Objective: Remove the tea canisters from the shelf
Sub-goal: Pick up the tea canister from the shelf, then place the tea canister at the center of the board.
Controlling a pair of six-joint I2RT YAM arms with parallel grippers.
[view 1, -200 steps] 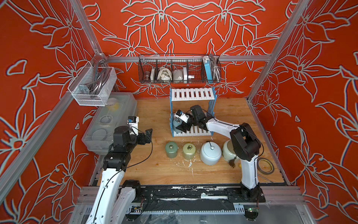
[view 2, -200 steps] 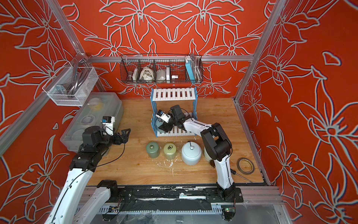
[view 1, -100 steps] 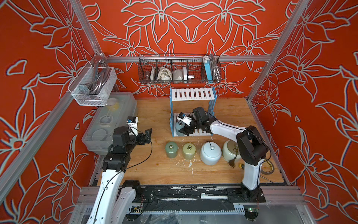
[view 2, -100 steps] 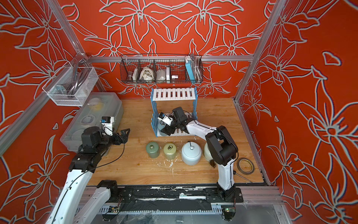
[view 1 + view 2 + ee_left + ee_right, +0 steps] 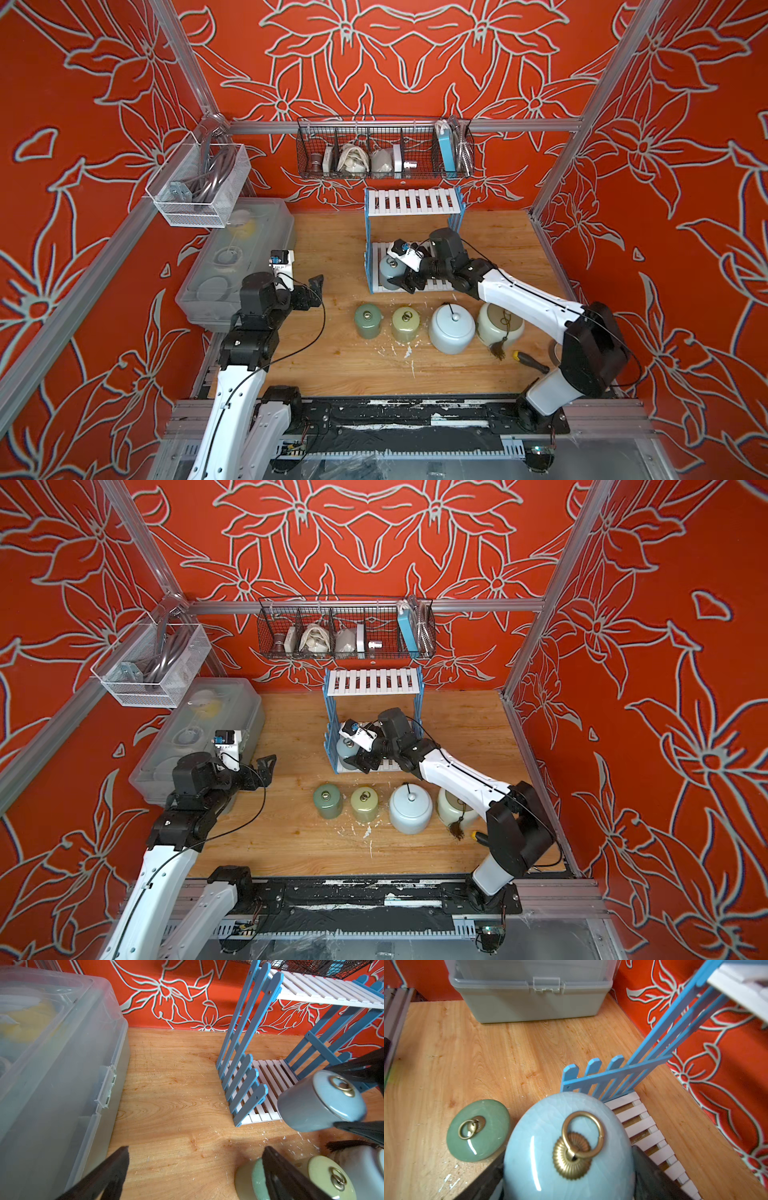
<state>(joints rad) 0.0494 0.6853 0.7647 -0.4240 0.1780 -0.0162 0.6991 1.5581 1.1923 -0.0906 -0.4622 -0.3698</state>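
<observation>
Four out: green canister (image 5: 368,319), olive canister (image 5: 405,323), pale-blue jar (image 5: 451,330) and cream jar (image 5: 498,328) on tabletop (image 5: 332,365). Grey-blue canister (image 5: 388,270) left, at shelf's (image 5: 413,201) lower-tier near-left edge, clamped in right pincer (image 5: 397,276). Left pincer (image 5: 316,286) wide, empty.

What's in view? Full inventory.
shelf: 1, white-blue, table rear
grey-blue canister: 1, grey-blue, shelf's lower front, gripped
green canister: 1, green, table before shelf
olive canister: 1, olive, same row
knobbed canister: 1, pale blue, same row
tasselled canister: 1, cream, same row
wire basket: 1, black, back wall
mesh basket: 1, white, side wall
plastic box: 1, clear, table side
screwdriver: 1, yellow-black, beside tasselled canister
left gripper: 1, black, open, empty
right gripper: 1, black, holding grey-blue canister
</observation>
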